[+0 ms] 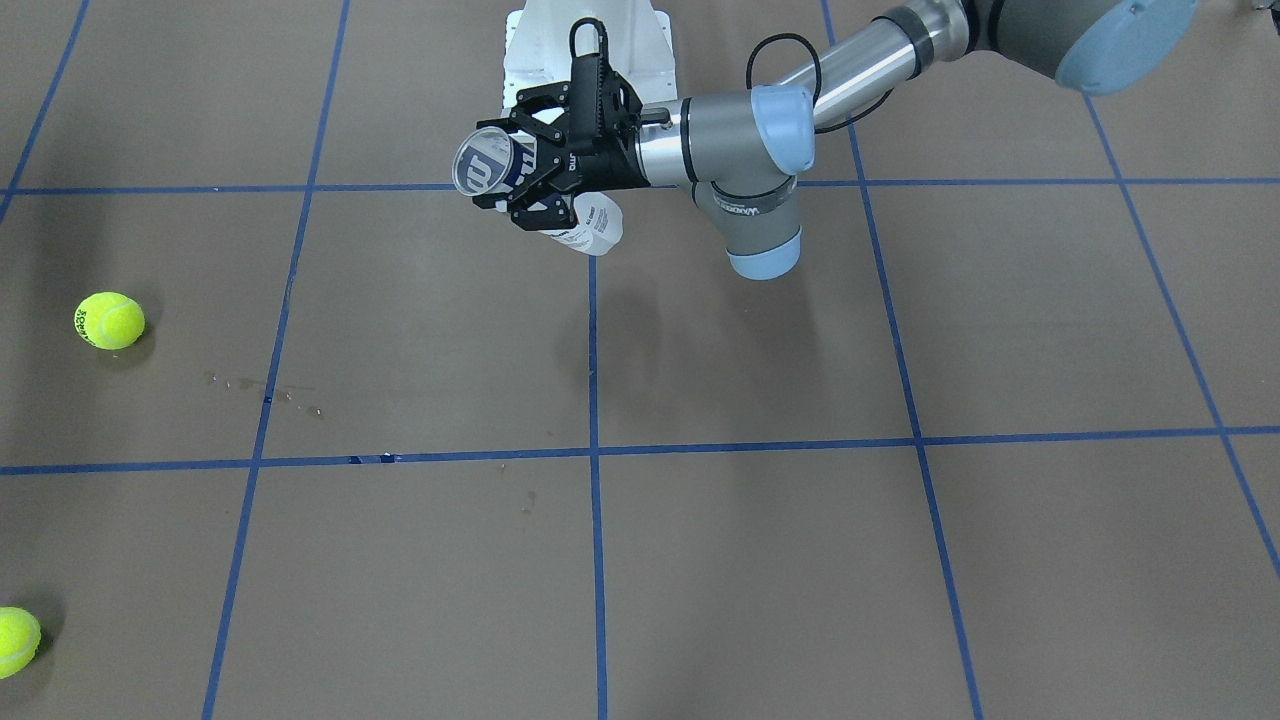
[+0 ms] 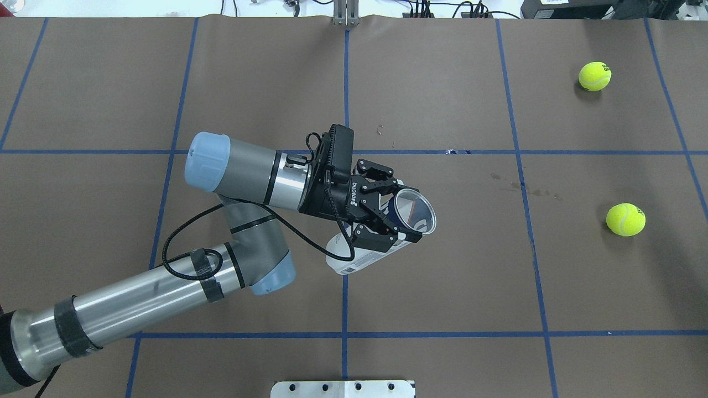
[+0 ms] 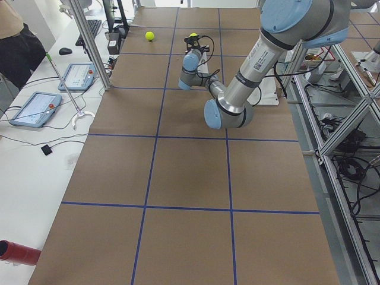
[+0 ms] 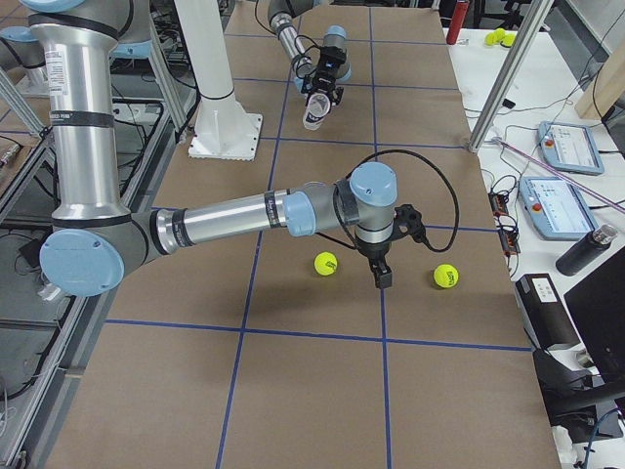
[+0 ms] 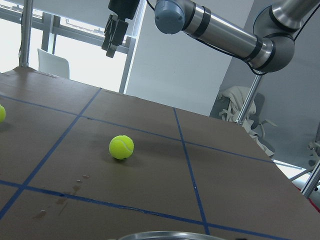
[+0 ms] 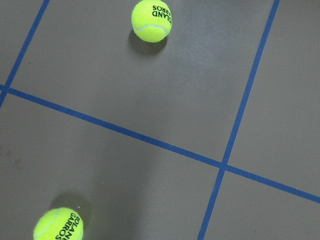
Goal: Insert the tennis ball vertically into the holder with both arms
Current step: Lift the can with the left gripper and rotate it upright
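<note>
Left end effector (image 2: pixel 401 211), black, marked "ROBOTIQ", pinches the holder (image 2: pixel 351 261) mid-body. The holder is a clear plastic cylinder with a navy-and-white label and a white "W" on its base. We see it tilted, held above the middle of the matte brown tabletop (image 2: pixel 442 276), its middle hidden by the fingers. Fuzzy yellow-green ball (image 2: pixel 625 219) and second ball (image 2: pixel 594 76) lie well apart from it, print cut off at "OLAND ARROS". Right end effector (image 4: pixel 382 277) hangs between them, small and dark; it is spread fully open
</note>
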`<state>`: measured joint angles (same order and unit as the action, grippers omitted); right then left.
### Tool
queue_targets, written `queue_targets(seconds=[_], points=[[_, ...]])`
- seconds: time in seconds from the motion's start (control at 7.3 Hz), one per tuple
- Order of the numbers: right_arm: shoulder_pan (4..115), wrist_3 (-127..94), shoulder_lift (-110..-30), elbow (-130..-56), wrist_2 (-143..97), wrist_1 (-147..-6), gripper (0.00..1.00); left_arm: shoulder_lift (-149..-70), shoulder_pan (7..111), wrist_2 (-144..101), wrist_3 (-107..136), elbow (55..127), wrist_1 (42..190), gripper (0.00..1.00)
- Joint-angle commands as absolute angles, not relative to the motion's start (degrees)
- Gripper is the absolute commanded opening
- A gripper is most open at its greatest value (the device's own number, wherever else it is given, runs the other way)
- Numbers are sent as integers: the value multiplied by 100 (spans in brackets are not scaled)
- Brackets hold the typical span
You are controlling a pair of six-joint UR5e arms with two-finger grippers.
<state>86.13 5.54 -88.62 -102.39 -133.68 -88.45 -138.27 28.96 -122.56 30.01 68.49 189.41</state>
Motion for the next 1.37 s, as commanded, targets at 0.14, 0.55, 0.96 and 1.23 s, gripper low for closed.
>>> queue_targets(seconds=[0.14, 0.55, 0.96, 1.23], points=[[8613, 554, -8859, -10257, -13368, -8842, 99, -14122, 2330, -11681, 3234, 6164, 20484, 51], [8613, 554, -8851, -10301, -13359, -8842, 99, -14133, 2346, -11216, 3516, 6013, 21348, 51], [8613, 554, -8833, -10336, -13351, -8833, 99, -14115, 2478, -10348, 3524, 5740, 21603, 52], [8613, 554, -8807, -10336, -13351, -8833, 99, -14107, 2548, -9628, 3525, 5696, 21638, 52]])
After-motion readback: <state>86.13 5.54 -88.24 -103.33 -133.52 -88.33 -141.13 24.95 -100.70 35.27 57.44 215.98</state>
